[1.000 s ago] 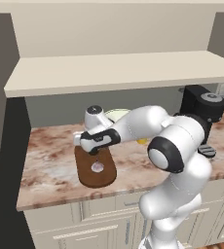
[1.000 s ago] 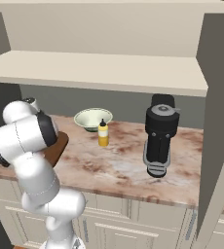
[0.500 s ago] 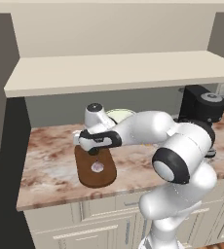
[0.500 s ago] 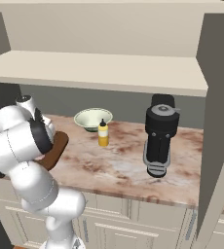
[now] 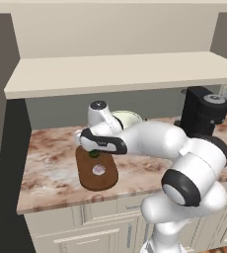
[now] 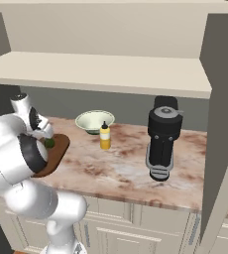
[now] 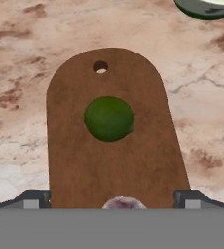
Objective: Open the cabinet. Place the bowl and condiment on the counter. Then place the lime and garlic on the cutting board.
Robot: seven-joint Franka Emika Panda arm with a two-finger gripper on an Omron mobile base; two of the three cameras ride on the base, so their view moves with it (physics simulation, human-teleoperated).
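Under the open cabinet (image 6: 106,74), bowl (image 6: 94,121) and condiment (image 6: 104,136) stand on the counter (image 6: 126,168), lime (image 7: 109,118) and garlic (image 5: 99,170) lie on the board (image 7: 114,160), and the gripper (image 7: 113,197) hangs above, fingers apart and empty, so the task looks finished.

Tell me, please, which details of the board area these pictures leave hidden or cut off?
- Lime, left base view: mostly covered by the hand.
- Garlic, hand view: cut off at the bottom edge.
- Cutting board, right base view: largely behind the arm.
- Bowl, hand view: cut by the top edge.
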